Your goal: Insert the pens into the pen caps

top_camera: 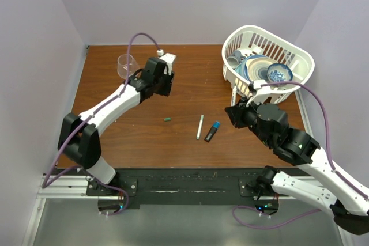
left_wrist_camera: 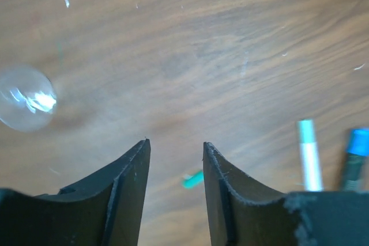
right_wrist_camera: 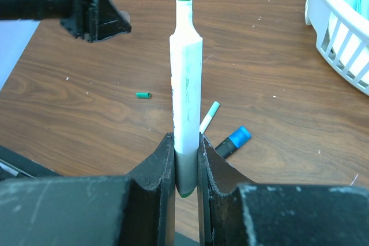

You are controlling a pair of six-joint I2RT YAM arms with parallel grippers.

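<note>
My right gripper [right_wrist_camera: 186,136] is shut on a white pen [right_wrist_camera: 186,79] whose bare green tip points away from the camera. In the top view this gripper [top_camera: 235,111] hovers right of the table's middle. A loose green cap [top_camera: 167,119] lies on the table; it also shows in the right wrist view [right_wrist_camera: 143,95] and below my open left jaws [left_wrist_camera: 193,180]. A second white pen [top_camera: 200,126] wears a green cap. A black marker [top_camera: 213,131] wears a blue cap. My left gripper [top_camera: 163,86] is open and empty, above the table [left_wrist_camera: 176,142].
A clear glass [top_camera: 128,64] stands at the back left, close to the left gripper. A white dish basket [top_camera: 300,56] with plates and bowls stands at the back right, just behind the right arm. Walls close in both sides.
</note>
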